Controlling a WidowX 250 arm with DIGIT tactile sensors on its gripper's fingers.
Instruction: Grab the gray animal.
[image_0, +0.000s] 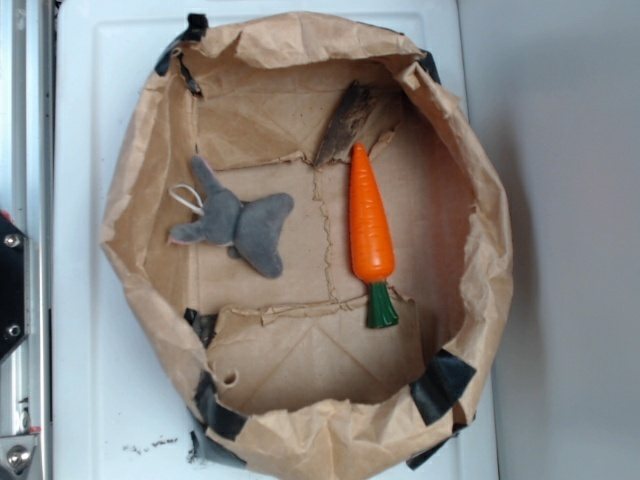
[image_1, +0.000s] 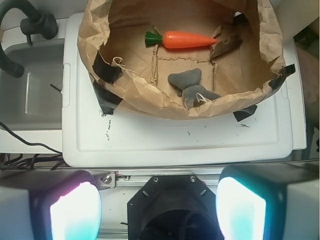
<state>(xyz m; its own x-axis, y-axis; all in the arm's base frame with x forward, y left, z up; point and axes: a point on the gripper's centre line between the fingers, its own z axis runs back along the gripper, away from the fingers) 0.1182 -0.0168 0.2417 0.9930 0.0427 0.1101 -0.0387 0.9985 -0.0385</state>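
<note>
Two broad fingers (image_1: 75, 210) glowing white, cyan and pink; black octagonal rail mount seen between them, screws above

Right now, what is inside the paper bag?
The paper bag holds the gray animal and an orange carrot, lying apart. In the wrist view the bag's near rim covers part of the animal.

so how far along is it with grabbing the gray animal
Nothing looks done yet. The gray animal lies untouched on the floor of the paper bin, left of the carrot and apart from it. In the wrist view the gripper is open, empty, and outside the bin, back from its near wall. Left: move over the animal, descend, close and lift.
</note>
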